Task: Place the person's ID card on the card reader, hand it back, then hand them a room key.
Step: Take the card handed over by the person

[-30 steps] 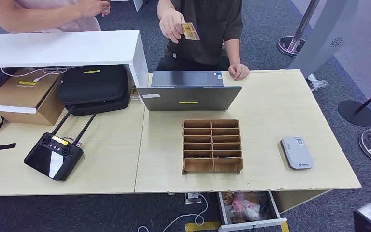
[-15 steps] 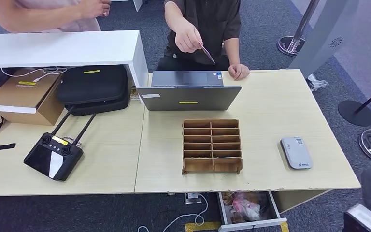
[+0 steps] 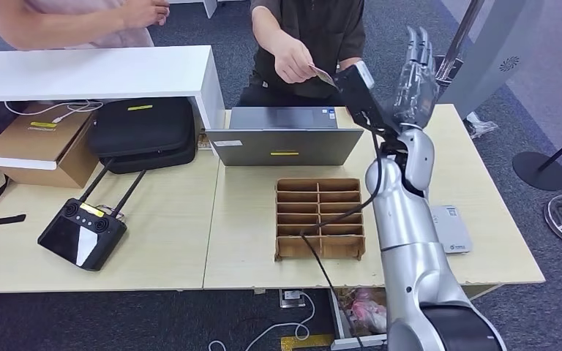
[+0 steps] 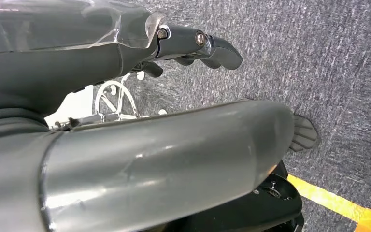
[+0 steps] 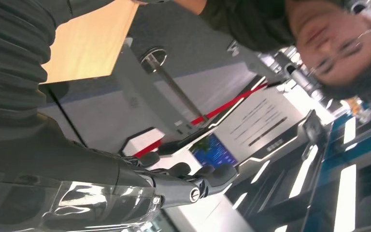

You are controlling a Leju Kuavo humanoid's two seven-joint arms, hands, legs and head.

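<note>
card (image 3: 322, 74) sits pinched in the person's hand (image 3: 293, 60) above the laptop (image 3: 285, 137). right hand (image 3: 414, 73) is raised beside it, fingers straight and apart, empty. left hand (image 4: 193, 46) hangs over carpet, fingers extended, holding nothing. reader (image 3: 450, 228) lies on the table (image 3: 424, 153).

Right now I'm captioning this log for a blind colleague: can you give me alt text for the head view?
The right robot hand is raised, open, beside an ID card that a person's hand holds out over a laptop. On the wooden table sit a cardboard key rack and a grey card reader.
</note>
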